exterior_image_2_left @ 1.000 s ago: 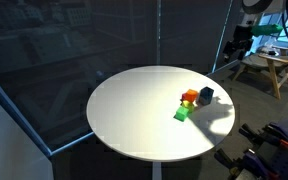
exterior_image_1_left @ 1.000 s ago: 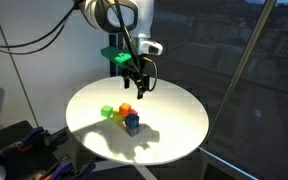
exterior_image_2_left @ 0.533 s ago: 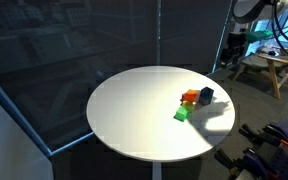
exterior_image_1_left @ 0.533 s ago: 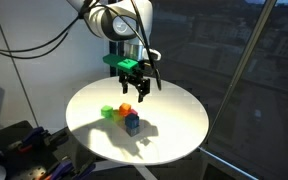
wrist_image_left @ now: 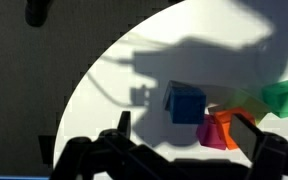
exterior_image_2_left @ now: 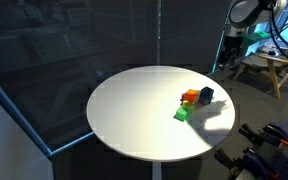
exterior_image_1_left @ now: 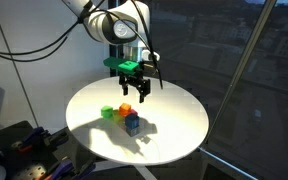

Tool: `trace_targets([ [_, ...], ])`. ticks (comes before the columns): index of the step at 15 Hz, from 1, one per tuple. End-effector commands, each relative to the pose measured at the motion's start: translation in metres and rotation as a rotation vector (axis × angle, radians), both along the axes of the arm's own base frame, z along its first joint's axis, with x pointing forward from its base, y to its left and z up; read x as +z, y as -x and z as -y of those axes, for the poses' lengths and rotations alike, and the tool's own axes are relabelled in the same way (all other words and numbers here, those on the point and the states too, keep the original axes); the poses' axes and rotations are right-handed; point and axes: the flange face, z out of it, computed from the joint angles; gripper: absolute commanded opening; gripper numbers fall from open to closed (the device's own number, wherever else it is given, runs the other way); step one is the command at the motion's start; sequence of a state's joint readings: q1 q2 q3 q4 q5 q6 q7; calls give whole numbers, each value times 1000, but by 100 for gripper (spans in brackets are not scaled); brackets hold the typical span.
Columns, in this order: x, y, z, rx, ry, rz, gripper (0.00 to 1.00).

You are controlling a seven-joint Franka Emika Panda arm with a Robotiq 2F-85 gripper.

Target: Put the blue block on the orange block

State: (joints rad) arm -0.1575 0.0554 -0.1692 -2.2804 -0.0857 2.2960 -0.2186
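The blue block (exterior_image_1_left: 132, 123) sits on another block on the round white table (exterior_image_1_left: 174, 125), next to the orange block (exterior_image_1_left: 125, 109). Both also show in an exterior view, blue (exterior_image_2_left: 206, 95) and orange (exterior_image_2_left: 189, 97). In the wrist view the blue block (wrist_image_left: 186, 104) lies just left of the orange block (wrist_image_left: 224, 128). My gripper (exterior_image_1_left: 136, 90) hangs above the near side of the table, clear of the blocks. It is open and empty, and its fingers (wrist_image_left: 184, 140) frame the blocks from above.
A green block (exterior_image_1_left: 106, 112) lies left of the orange one, with a yellow block (exterior_image_1_left: 115, 114) beside it. The green block also shows in an exterior view (exterior_image_2_left: 182, 114) and in the wrist view (wrist_image_left: 284, 97). Dark windows surround the table, and a wooden stool (exterior_image_2_left: 264, 68) stands behind it.
The arm has swung a little and the gripper has shifted slightly above the table. The blocks have not moved.
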Motion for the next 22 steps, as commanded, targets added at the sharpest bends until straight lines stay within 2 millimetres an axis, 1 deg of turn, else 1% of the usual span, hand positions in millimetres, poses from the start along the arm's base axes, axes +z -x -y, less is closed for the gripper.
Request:
trace_targets([
  [1, 0, 0, 0, 0, 0, -1, 100],
  [5, 0, 0, 0, 0, 0, -1, 100],
  [14, -8, -6, -1, -39, -54, 39, 100],
  [18, -19, -12, 1, -61, -55, 86, 100],
  [22, -36, -18, -1, -49, -43, 123, 100],
])
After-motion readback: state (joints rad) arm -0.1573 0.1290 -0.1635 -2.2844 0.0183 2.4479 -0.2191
